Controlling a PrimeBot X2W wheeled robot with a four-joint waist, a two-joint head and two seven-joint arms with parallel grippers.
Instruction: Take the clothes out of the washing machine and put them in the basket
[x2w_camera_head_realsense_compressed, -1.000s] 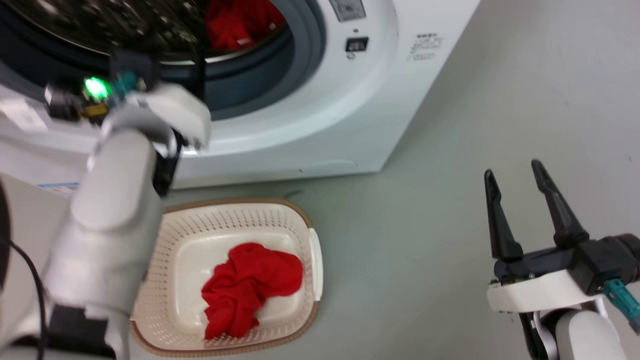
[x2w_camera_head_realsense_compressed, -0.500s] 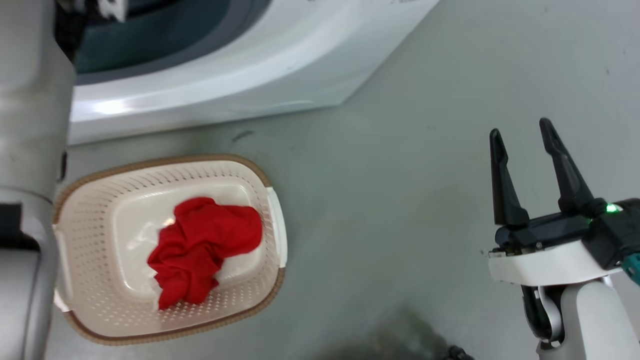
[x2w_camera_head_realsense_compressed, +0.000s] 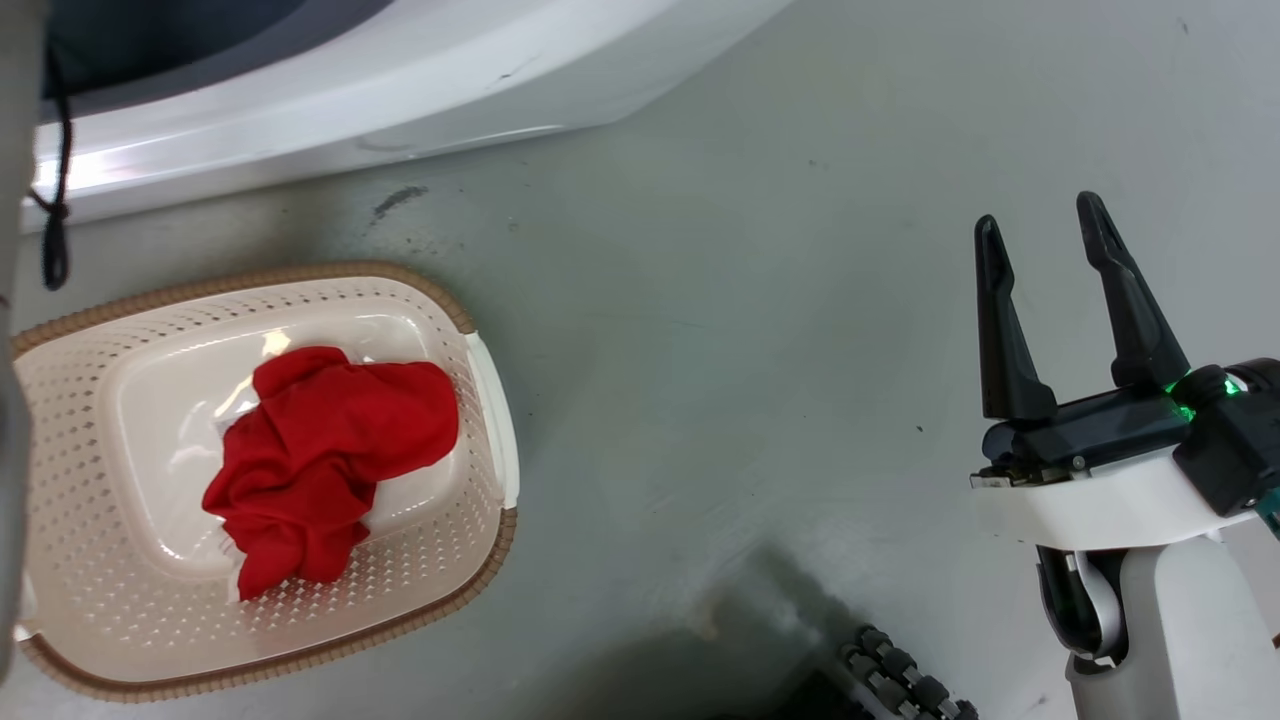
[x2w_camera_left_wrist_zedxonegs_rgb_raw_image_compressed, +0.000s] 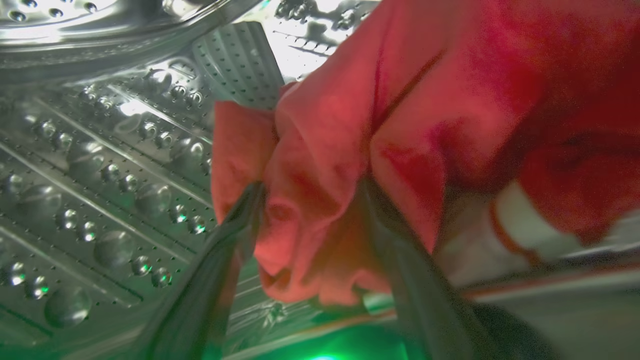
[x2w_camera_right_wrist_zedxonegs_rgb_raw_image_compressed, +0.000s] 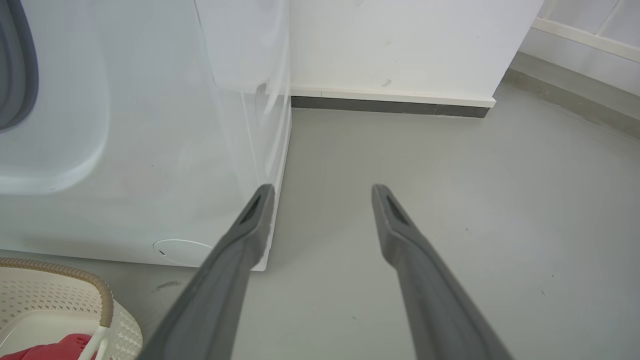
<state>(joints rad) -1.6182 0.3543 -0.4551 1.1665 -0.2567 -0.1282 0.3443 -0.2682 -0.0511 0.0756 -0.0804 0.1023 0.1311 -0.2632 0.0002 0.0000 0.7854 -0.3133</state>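
One red garment (x2w_camera_head_realsense_compressed: 320, 440) lies crumpled in the cream basket (x2w_camera_head_realsense_compressed: 300, 275) on the floor, below the white washing machine (x2w_camera_head_realsense_compressed: 400, 80). Inside the machine's shiny perforated drum (x2w_camera_left_wrist_zedxonegs_rgb_raw_image_compressed: 100, 175), a second red garment (x2w_camera_left_wrist_zedxonegs_rgb_raw_image_compressed: 450, 100) with a small white part (x2w_camera_left_wrist_zedxonegs_rgb_raw_image_compressed: 475, 235) hangs right in front of my left gripper (x2w_camera_left_wrist_zedxonegs_rgb_raw_image_compressed: 312, 187). That gripper is open, with a fold of the fabric bulging between its two spread fingers. My right gripper (x2w_camera_head_realsense_compressed: 1038, 212) stands open and holds nothing over the bare floor, well right of the basket. In the right wrist view, my right gripper (x2w_camera_right_wrist_zedxonegs_rgb_raw_image_compressed: 322, 190) points past the machine's front corner (x2w_camera_right_wrist_zedxonegs_rgb_raw_image_compressed: 260, 150).
A black cable (x2w_camera_head_realsense_compressed: 55, 200) hangs at the far left beside a sliver of my pale left arm (x2w_camera_head_realsense_compressed: 10, 400). A dark ribbed part of my base (x2w_camera_head_realsense_compressed: 900, 670) shows at the bottom. Grey floor (x2w_camera_right_wrist_zedxonegs_rgb_raw_image_compressed: 450, 200) runs to a white wall with a dark skirting (x2w_camera_right_wrist_zedxonegs_rgb_raw_image_compressed: 390, 106).
The head camera has tilted down: the drum opening and the left arm have slid mostly out of the picture, and the basket sits further left. The right gripper stays open.
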